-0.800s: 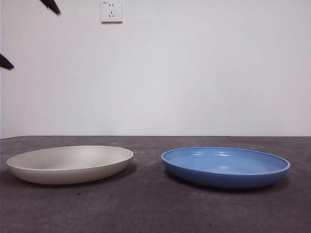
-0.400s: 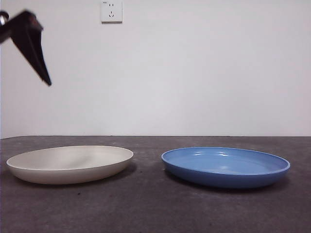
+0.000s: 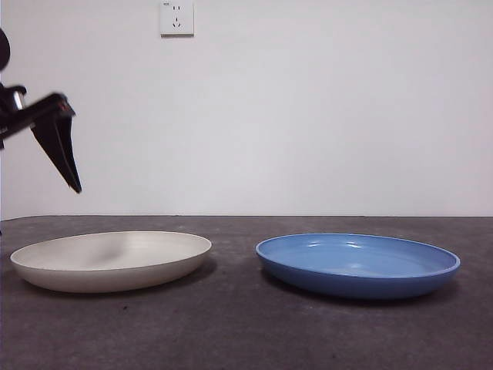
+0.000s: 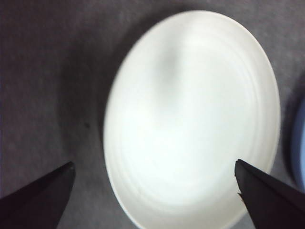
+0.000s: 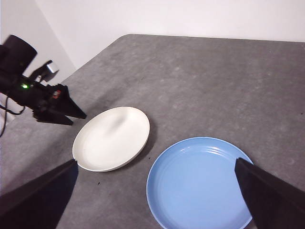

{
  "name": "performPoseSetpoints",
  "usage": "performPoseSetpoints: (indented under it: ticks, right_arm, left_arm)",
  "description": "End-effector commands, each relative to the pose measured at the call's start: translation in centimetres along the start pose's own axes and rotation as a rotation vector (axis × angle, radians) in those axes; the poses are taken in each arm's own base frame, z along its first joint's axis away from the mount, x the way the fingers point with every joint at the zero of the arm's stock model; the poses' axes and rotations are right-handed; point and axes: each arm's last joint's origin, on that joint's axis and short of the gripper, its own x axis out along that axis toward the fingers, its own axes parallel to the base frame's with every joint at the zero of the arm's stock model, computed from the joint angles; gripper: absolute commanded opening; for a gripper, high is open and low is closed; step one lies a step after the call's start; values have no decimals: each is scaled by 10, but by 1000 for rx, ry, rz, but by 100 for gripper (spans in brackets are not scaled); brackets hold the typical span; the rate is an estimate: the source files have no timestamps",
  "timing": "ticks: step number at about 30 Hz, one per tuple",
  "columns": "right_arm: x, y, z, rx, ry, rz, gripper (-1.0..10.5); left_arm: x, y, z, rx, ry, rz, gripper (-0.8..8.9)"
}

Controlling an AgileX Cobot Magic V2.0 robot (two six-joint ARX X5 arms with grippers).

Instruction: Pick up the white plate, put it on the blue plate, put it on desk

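Note:
The white plate (image 3: pixel 112 260) lies on the left of the desk (image 3: pixel 231 331), and the blue plate (image 3: pixel 358 264) lies to its right with a gap between them. My left gripper (image 3: pixel 60 146) hangs above the white plate's left rim, clear of it. In the left wrist view the left gripper (image 4: pixel 154 163) is open wide over the white plate (image 4: pixel 190 119), with nothing between its jaws. My right gripper (image 5: pixel 155 161) is open and empty, high up and off to the side of the white plate (image 5: pixel 112 138) and the blue plate (image 5: pixel 198 183). That view also shows the left gripper (image 5: pixel 59 109).
A white wall with a socket (image 3: pixel 176 17) stands behind the desk. The desk's rounded far corner (image 5: pixel 125 37) meets the wall. A sliver of the blue plate (image 4: pixel 300 143) shows in the left wrist view.
The left gripper has come down from the top left corner of the front view toward the white plate. Both plates have stayed in place.

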Motion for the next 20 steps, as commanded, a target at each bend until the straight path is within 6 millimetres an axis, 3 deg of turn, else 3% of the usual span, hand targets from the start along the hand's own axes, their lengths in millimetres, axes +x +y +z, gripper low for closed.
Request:
performPoseSetpoints:
  ticks: [1, 11, 20]
  right_arm:
    - [-2, 2, 4, -10, -14, 4, 584]
    - [-2, 2, 4, -10, -14, 3, 584]
    - [-2, 2, 4, -10, -13, 3, 584]
  left_arm:
    - [8, 3, 11, 21, -14, -2, 621]
    - [36, 16, 14, -11, 54, 11, 569]
    - [40, 18, 15, -17, 67, 14, 326]
